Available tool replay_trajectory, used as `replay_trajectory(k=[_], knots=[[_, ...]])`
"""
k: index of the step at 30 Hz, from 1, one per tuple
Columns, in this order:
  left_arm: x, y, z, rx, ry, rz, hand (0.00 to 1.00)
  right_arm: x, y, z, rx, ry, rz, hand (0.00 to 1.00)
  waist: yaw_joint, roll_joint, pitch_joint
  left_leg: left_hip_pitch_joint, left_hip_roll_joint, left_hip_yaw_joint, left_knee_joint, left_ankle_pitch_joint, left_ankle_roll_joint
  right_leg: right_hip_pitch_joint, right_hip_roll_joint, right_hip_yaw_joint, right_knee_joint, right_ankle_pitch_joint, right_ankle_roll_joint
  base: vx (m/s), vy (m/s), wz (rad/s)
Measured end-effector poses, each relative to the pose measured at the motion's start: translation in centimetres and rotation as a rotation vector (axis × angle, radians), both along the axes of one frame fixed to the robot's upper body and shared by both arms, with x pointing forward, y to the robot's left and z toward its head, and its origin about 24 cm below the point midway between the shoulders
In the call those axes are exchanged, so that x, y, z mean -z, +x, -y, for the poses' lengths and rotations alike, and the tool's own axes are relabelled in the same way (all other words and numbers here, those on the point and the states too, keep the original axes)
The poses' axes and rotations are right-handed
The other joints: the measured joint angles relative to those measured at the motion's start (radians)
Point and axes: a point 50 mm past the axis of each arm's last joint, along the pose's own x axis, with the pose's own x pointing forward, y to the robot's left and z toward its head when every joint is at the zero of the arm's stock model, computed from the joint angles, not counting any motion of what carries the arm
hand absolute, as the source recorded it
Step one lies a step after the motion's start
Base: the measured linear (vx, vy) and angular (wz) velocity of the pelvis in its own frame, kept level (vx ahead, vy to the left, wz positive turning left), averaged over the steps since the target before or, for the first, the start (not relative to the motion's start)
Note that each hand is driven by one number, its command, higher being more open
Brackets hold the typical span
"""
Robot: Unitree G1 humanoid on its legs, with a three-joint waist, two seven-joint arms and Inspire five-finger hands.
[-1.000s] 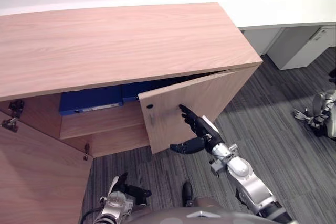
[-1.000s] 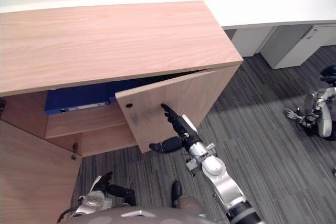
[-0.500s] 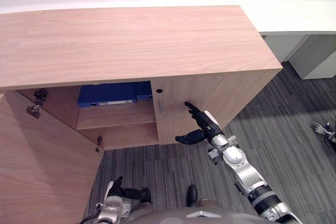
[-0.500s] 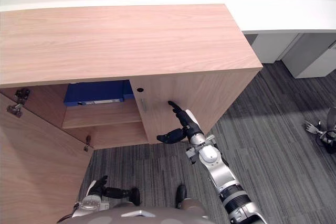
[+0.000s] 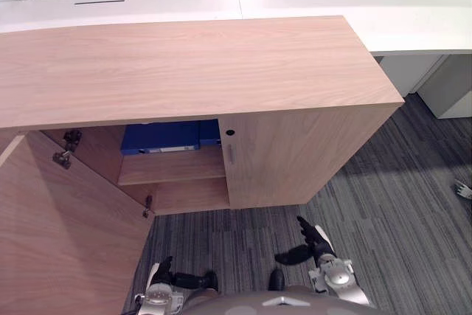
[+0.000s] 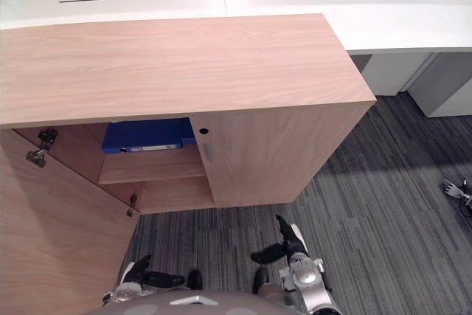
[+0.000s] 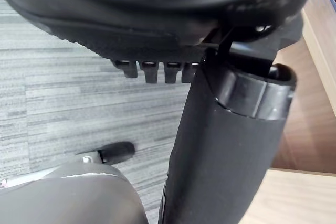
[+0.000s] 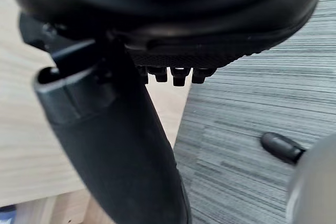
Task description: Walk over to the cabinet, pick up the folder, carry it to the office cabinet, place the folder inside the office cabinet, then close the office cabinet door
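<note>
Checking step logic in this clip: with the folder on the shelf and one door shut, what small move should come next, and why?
Probably raise the left hand to the open left door and begin swinging it shut: the blue folder lies inside, the right door sits flush, and the right hand hangs low, open.
</note>
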Motion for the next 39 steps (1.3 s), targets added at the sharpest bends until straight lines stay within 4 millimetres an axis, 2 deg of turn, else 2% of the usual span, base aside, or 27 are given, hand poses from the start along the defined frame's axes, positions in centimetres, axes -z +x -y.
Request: replay_trajectory(k=[3,13,15,17,21,24,26,28,30,31,32,33,34,35,36,37,38,39], knots=[[0.0,-0.3,0.0,-0.001,0.001,-0.003,1.00,0.7,-1.2,0.8,0.060,-0.025,-0.047,1.00,-0.003,0.000,-0.005,0.005,0.001,0.006,0.000,0.000,0.000,0.000,0.000,0.008,0.001,-0.002,0.003,-0.03,0.016,-0.08],[0.1,-0.7,-0.2,-0.018,0.011,-0.011,1.00,1.6,-2.3,2.2,0.222,-0.050,-0.116,1.00,-0.003,-0.006,-0.011,0.011,0.001,0.031,-0.004,-0.007,0.000,-0.009,0.001,0.028,0.019,-0.008,0.005,-0.02,0.012,-0.06],[0.0,-0.6,-0.3,-0.032,0.009,-0.005,1.00,1.7,-2.1,2.3,0.243,-0.045,-0.124,1.00,-0.002,-0.009,-0.006,-0.003,0.001,0.026,0.000,-0.010,-0.005,-0.061,-0.010,0.023,0.115,-0.059,0.005,-0.02,-0.009,0.10],[-0.2,-0.2,-0.9,-0.055,0.014,0.012,1.00,1.8,-2.1,2.2,0.264,-0.030,-0.128,1.00,-0.001,-0.027,0.004,-0.026,-0.011,0.003,0.014,-0.009,-0.002,-0.127,-0.040,0.015,0.250,-0.132,0.009,0.01,-0.024,0.30],[-0.2,-0.1,-0.9,-0.110,0.004,0.028,1.00,1.8,-2.1,2.4,0.287,-0.032,-0.127,1.00,0.006,-0.028,0.014,-0.047,-0.028,-0.053,0.018,-0.005,-0.002,-0.156,-0.064,-0.011,0.345,-0.195,0.011,0.03,-0.054,0.43],[-0.3,0.0,-0.5,-0.162,-0.017,0.052,1.00,1.7,-1.6,2.1,0.285,-0.028,-0.120,1.00,0.016,-0.012,0.019,-0.069,-0.017,-0.094,0.001,0.019,-0.010,-0.156,-0.052,-0.045,0.338,-0.200,0.003,0.04,-0.063,0.47],[-0.5,0.7,-0.4,-0.173,-0.023,0.084,1.00,1.6,-1.1,1.9,0.281,-0.021,-0.109,1.00,0.016,-0.008,0.034,-0.107,-0.015,-0.141,0.001,0.048,-0.023,-0.164,-0.044,-0.040,0.345,-0.214,-0.019,0.01,-0.062,0.80],[-0.6,1.2,-0.1,-0.201,-0.036,0.108,1.00,1.4,-0.6,1.8,0.280,-0.020,-0.095,1.00,0.021,-0.005,0.039,-0.141,-0.017,-0.141,0.002,0.078,-0.033,-0.182,-0.049,-0.066,0.364,-0.228,-0.030,-0.04,-0.061,0.77],[-1.0,2.3,0.3,-0.214,-0.046,0.157,1.00,1.2,0.4,1.1,0.278,-0.003,-0.070,1.00,0.009,-0.018,0.048,-0.206,-0.034,-0.131,0.000,0.171,-0.050,-0.213,-0.082,-0.121,0.360,-0.225,-0.060,-0.11,-0.055,1.08],[-1.3,3.2,0.5,-0.247,-0.064,0.189,1.00,1.1,0.7,0.7,0.306,0.019,-0.059,1.00,0.017,-0.030,0.055,-0.238,-0.031,-0.007,0.101,0.097,-0.009,-0.210,-0.097,-0.157,0.348,-0.216,-0.068,-0.11,-0.017,0.83],[-1.3,3.4,0.8,-0.263,-0.077,0.194,1.00,1.0,0.8,0.5,0.314,0.025,-0.051,1.00,0.014,-0.038,0.058,-0.247,-0.030,0.057,0.193,0.035,0.017,-0.204,-0.111,-0.173,0.349,-0.216,-0.069,-0.07,-0.021,0.92],[-1.3,3.5,1.2,-0.256,-0.092,0.196,1.00,0.9,0.5,0.7,0.343,0.021,-0.037,1.00,0.008,-0.048,0.064,-0.229,-0.027,0.130,0.361,-0.094,0.048,-0.178,-0.132,-0.218,0.346,-0.216,-0.069,-0.04,-0.032,0.81],[-1.3,3.7,1.4,-0.255,-0.100,0.203,1.00,0.9,0.3,0.5,0.357,0.029,-0.039,1.00,0.008,-0.047,0.063,-0.209,-0.025,0.145,0.389,-0.128,0.041,-0.171,-0.137,-0.233,0.346,-0.216,-0.068,-0.05,-0.009,0.89],[-1.3,3.9,2.1,-0.258,-0.118,0.214,1.00,1.0,-0.1,0.7,0.377,0.027,-0.047,1.00,0.006,-0.042,0.061,-0.154,-0.019,0.162,0.388,-0.172,0.015,-0.159,-0.139,-0.258,0.341,-0.212,-0.063,-0.05,0.027,0.55],[-1.3,3.9,2.4,-0.260,-0.128,0.212,1.00,1.1,-0.2,0.9,0.388,0.022,-0.052,1.00,0.005,-0.036,0.057,-0.126,-0.017,0.165,0.361,-0.184,0.007,-0.156,-0.138,-0.270,0.337,-0.209,-0.058,-0.07,0.086,0.60],[-1.1,3.7,3.2,-0.264,-0.151,0.202,1.00,1.1,-0.5,1.3,0.416,0.021,-0.057,1.00,0.004,-0.012,0.046,-0.064,-0.014,0.160,0.243,-0.189,0.000,-0.156,-0.118,-0.285,0.323,-0.200,-0.046,-0.07,0.129,0.41],[-1.0,3.7,3.3,-0.267,-0.159,0.195,1.00,1.2,-0.4,1.6,0.443,0.025,-0.064,1.00,0.008,-0.005,0.046,-0.026,-0.013,0.155,0.144,-0.176,0.021,-0.156,-0.103,-0.285,0.313,-0.194,-0.029,-0.07,0.126,0.32],[-1.0,3.7,3.1,-0.266,-0.152,0.192,1.00,1.3,-0.4,1.3,0.448,0.036,-0.075,1.00,0.007,-0.011,0.045,-0.026,-0.014,0.146,0.133,-0.165,0.021,-0.151,-0.095,-0.272,0.303,-0.181,-0.018,-0.04,0.082,0.24]])
